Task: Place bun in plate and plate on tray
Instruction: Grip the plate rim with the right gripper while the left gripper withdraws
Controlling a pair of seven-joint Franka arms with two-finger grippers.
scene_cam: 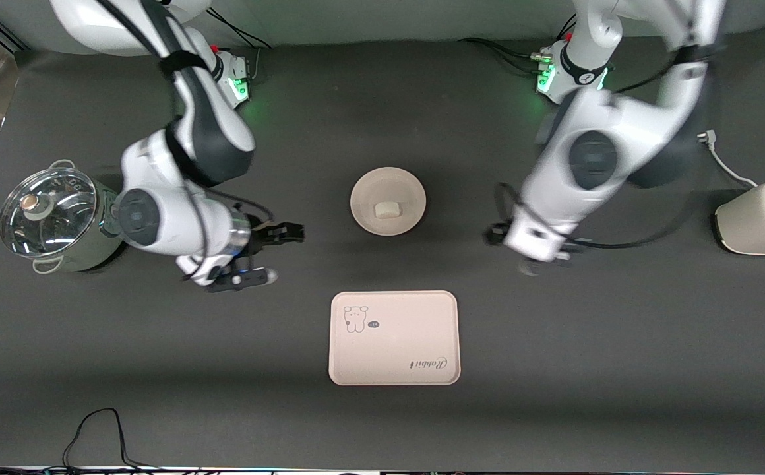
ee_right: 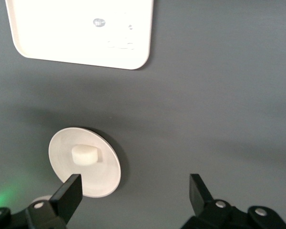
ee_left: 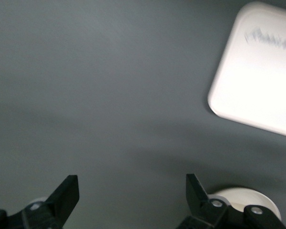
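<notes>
Lowest in the front picture, just below the middle, the tray (scene_cam: 394, 338) is seen lying flat on the dark table (scene_cam: 620, 369), with nothing on it. Above it, near the middle of the picture, the plate (scene_cam: 388, 200) is found, well apart from the tray. The bun (scene_cam: 386, 210) is already sitting in the plate, close to its middle.

The right gripper (scene_cam: 262, 254) is seen at the middle left of the front picture, over bare table beside the plate, with its fingers spread wide and nothing held. The left gripper (scene_cam: 541, 254) is seen at the middle right, over bare table too; in its wrist picture the fingers (ee_left: 66, 193) are shown spread apart and empty.

The plate is judged to be hard, stiff and smooth, so it could slip. It is best pinched at its raised rim (ee_right: 115, 162), with one finger over the edge and one under it. It should be kept level, because the bun looks soft and light and could roll off. The bun itself need not be touched.
</notes>
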